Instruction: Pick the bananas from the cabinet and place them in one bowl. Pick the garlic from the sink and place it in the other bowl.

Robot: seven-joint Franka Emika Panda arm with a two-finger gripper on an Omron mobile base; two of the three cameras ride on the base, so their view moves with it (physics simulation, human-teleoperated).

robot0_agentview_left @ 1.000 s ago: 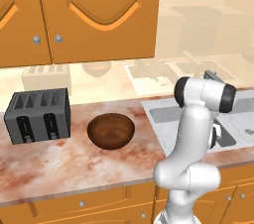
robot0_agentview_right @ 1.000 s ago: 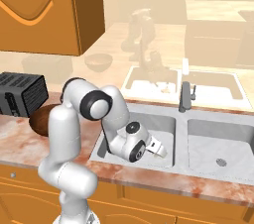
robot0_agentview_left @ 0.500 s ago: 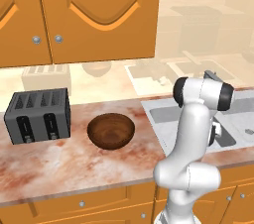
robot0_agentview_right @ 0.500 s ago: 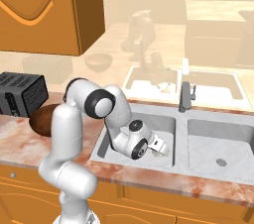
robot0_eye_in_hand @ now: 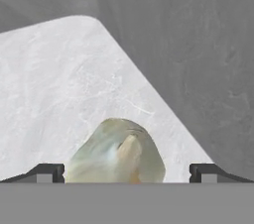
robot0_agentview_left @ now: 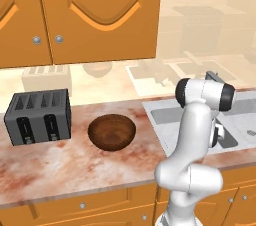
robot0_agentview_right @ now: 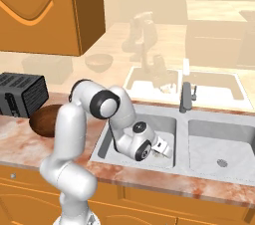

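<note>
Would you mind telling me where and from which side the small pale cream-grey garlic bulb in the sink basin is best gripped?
Grip the small pale cream-grey garlic bulb across its rounded middle, coming straight along the hand's present line onto the grey steel sink floor. It sits between the open gripper's fingertips, nearer the left one, with a clear gap only on the right, so closing there should catch its widest part.

sink walls hem claw, garlic between fingers
</note>
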